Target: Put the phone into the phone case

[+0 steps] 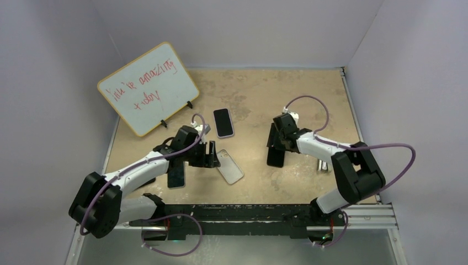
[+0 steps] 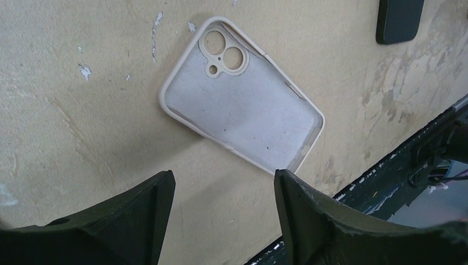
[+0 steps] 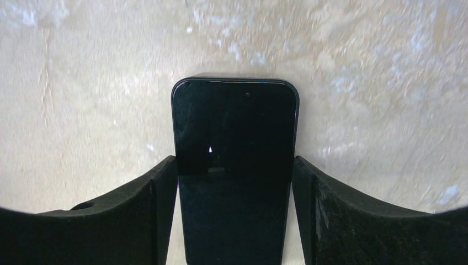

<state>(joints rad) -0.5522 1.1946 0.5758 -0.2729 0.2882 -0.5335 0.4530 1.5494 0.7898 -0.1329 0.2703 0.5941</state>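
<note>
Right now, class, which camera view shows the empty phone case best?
The left wrist view: the whole phone case lies open side up, its rim and camera cutouts plain. The top view shows it small near the left gripper; the right wrist view misses it.

We are counting three phones: a middle phone, a left phone and a right phone. We are also counting one empty case and one whiteboard.

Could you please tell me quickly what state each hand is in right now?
Left hand: open and empty, with the phone case lying just ahead of it.
Right hand: closed on the sides of the phone.
</note>
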